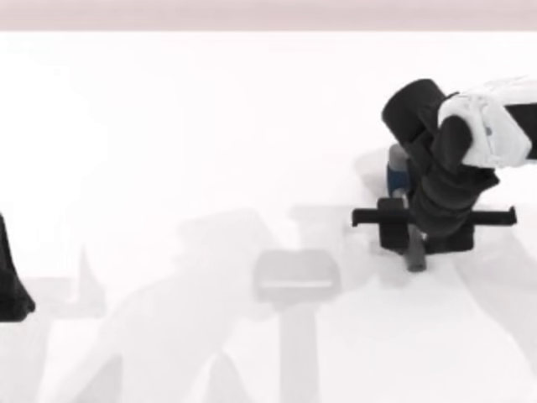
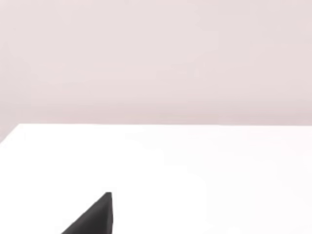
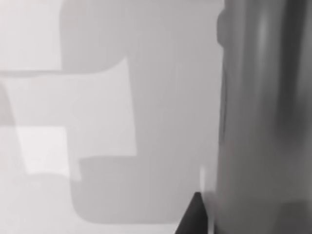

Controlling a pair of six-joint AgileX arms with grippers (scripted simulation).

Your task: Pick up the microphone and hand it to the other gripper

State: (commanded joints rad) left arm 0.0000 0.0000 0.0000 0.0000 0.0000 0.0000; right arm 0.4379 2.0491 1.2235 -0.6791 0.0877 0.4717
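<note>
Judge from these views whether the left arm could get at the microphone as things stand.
Probably not. The left gripper sits parked at the table's left edge, while the microphone lies far right beneath the right gripper, which covers it.

Navy-headed grey microphone [image 1: 409,225], lying on table's right, under right arm

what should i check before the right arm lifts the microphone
1. Right gripper is over the microphone at the table's right: ok.
2. Grey handle sits close against a finger in the right wrist view: ok.
3. Fingers closed firmly on the handle: cannot tell.
4. Microphone already off the table: cannot tell.
5. Left gripper parked at the table's left edge, out of the lift path: ok.
6. Left gripper in place to receive: not ok, far off.
</note>
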